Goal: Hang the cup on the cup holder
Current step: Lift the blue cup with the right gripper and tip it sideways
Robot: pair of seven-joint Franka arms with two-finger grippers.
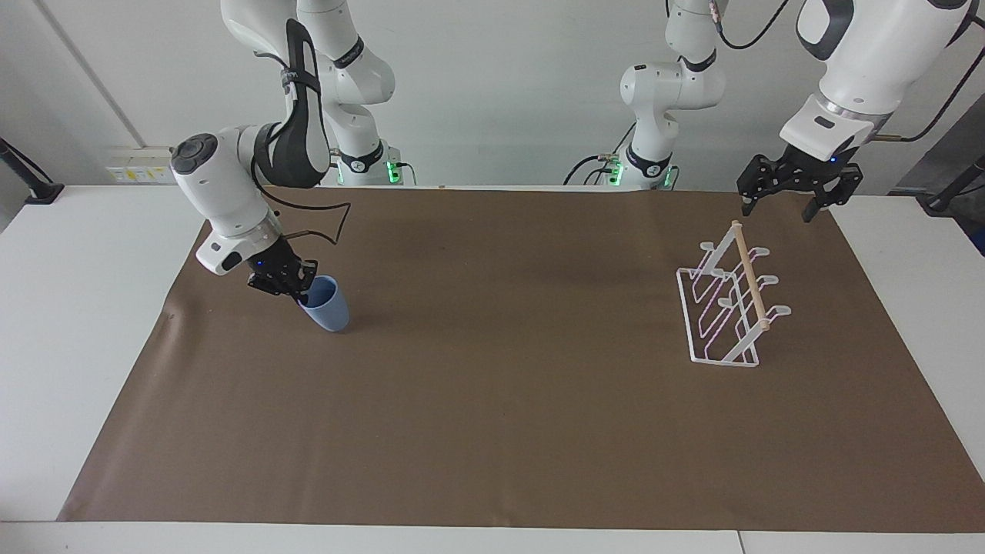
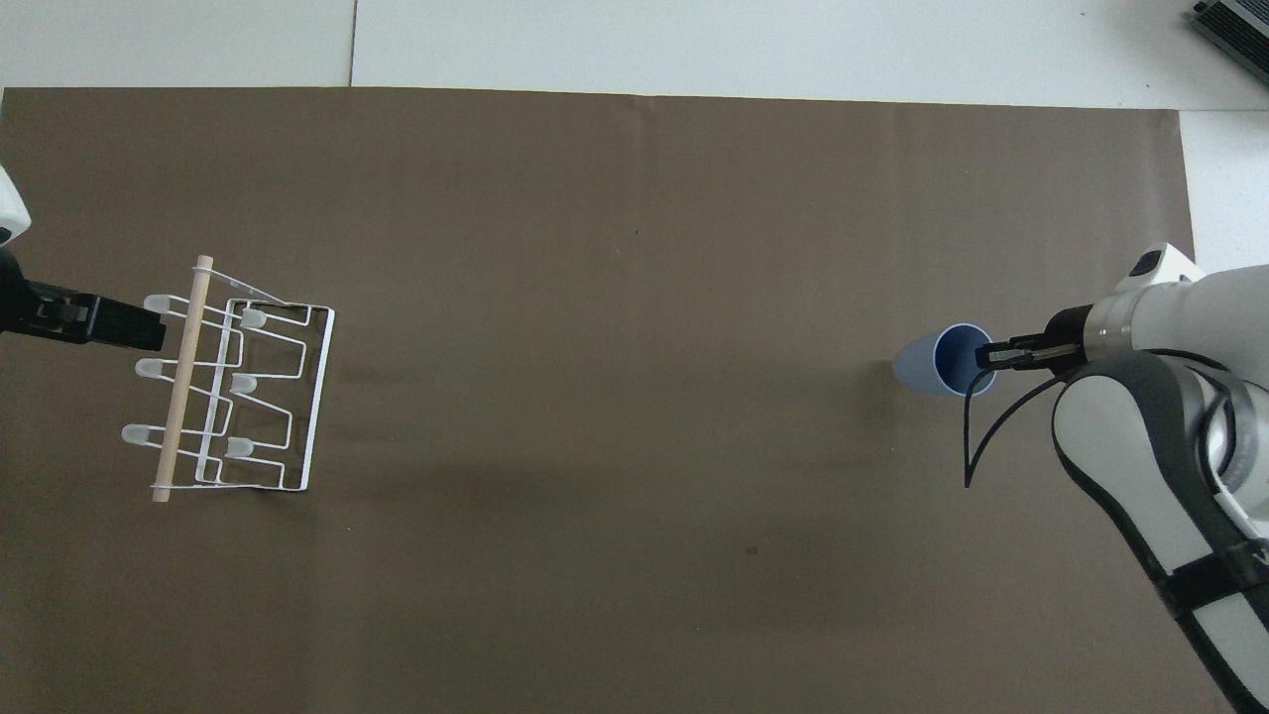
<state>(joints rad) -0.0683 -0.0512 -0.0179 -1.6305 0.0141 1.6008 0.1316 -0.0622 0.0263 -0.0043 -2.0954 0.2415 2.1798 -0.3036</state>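
The right claw (image 1: pixel 302 290) is clamped on the rim of the light-blue cup (image 1: pixel 325 305), one finger inside the mouth and one outside; the cup tilts, its mouth leaning toward the claw, and whether its base touches the brown mat (image 1: pixel 492 400) cannot be told. In the overhead view the cup (image 2: pixel 940 362) sits at about 3 o'clock of the mat, at the right arm's end of the table (image 1: pixel 69 308), with the right claw (image 2: pixel 996 355) reaching its rim from the 3 o'clock side. The white wire cup holder (image 1: pixel 729 306) stands upright on the mat at the left arm's end, well apart from the cup; in the overhead view the cup holder (image 2: pixel 233 392) is at about 9 o'clock, its wooden rod (image 2: pixel 180 382) running along the left side. The left claw (image 1: pixel 785 201) waits in the air with its fingers spread apart, at about 1 o'clock of the cup holder in the facing view, not touching it
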